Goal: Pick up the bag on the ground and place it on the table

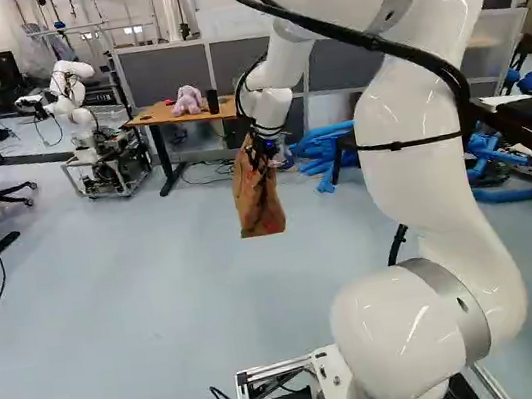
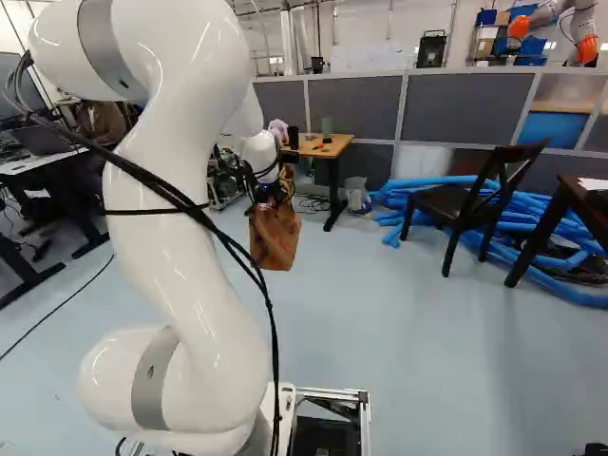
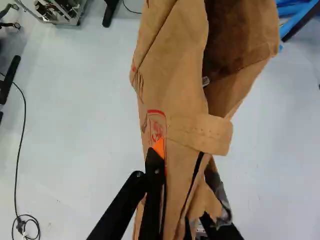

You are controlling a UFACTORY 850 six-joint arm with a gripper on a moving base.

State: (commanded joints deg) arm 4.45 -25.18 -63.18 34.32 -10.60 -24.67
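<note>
In the left base view, the brown bag hangs from the gripper, limp and creased, narrowing upward. The wooden-topped table stands farther off to the left, bearing a fuzzy pink plush toy and a dark cylinder. Another robot, glossy white, shows whole only here, far left. The arm's thick, smooth links cover much of the right side.

The right base view alone lays open the dark wooden chair, its back crossed by slats, before heaped blue foam tubes. A green cylinder shows on the table. Links hide part of the left side.

In the wrist view, the bag is pinched between the fingers: one, with an orange pad, presses its side; the other is largely hidden by folds. The material looks suede-like, with a stitched band, red print and a gaping, shadowed opening; the bag's far end is cut off.
</note>
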